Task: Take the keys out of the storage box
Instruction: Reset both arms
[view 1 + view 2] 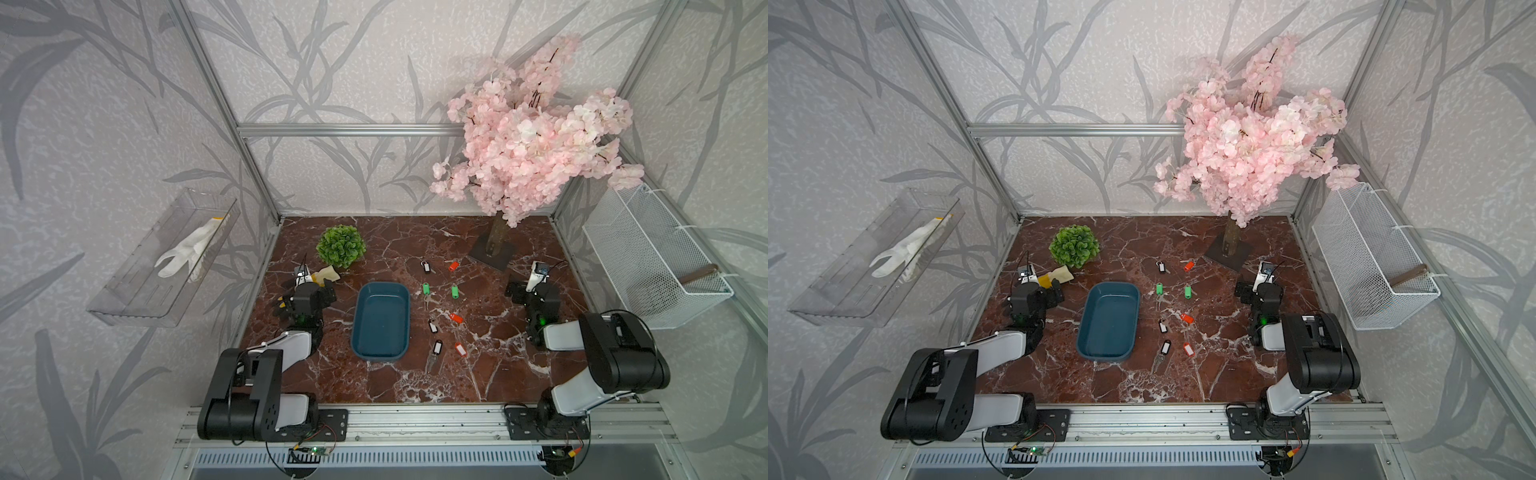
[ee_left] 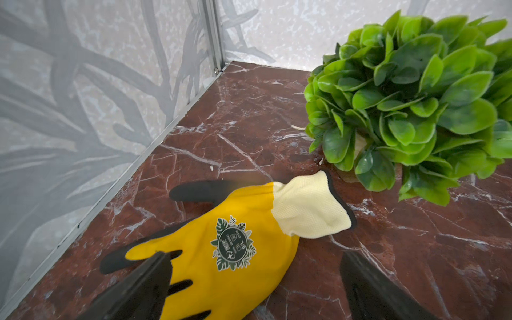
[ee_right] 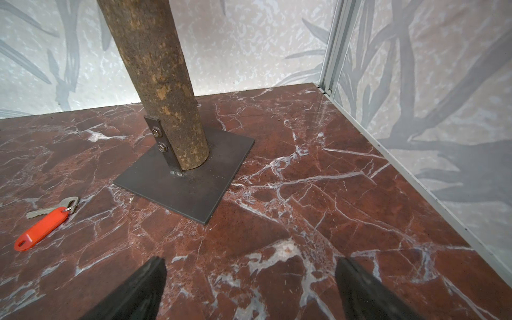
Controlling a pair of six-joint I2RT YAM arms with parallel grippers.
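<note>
While every key lies out on the table [image 1: 374,386], the box [image 1: 380,324] sits bare near the middle, long side running front to back.

Far left, a clear bin [image 1: 137,299] on the wall holds a white glove [image 1: 187,253]. Below it, at the table's left edge, the left gripper [image 2: 255,257] hangs with its jaws spread wide, gripping nothing. In the left wrist view a yellow glove [image 2: 221,249] lies flat between and beneath the jaws. One jaw overlaps its black fingertips; it does not touch them. The glove's cream cuff points at a green plant [image 1: 340,246] just behind it.

Right of the box, the keys [image 1: 456,318] are scattered in two loose columns:
- back: one black tag [image 1: 425,266], one red [image 1: 454,265]
- middle: two green [image 1: 425,288] [image 1: 455,291]
- nearer: a red one, then a black-and-white one [image 1: 433,326]
- front: a black one [image 1: 437,347] and a red one [image 1: 459,349]

None touches the box.

Behind them stands a pink tree [image 1: 528,137], its trunk bolted to a dark plate [image 3: 188,180]. The right gripper [image 3: 250,261] faces that plate, jaws also wide and empty, above bare table. The back red key shows well to one side in the right wrist view.

Far right, a white basket [image 1: 648,266] on the wall holds a brown stick [image 1: 702,273].
</note>
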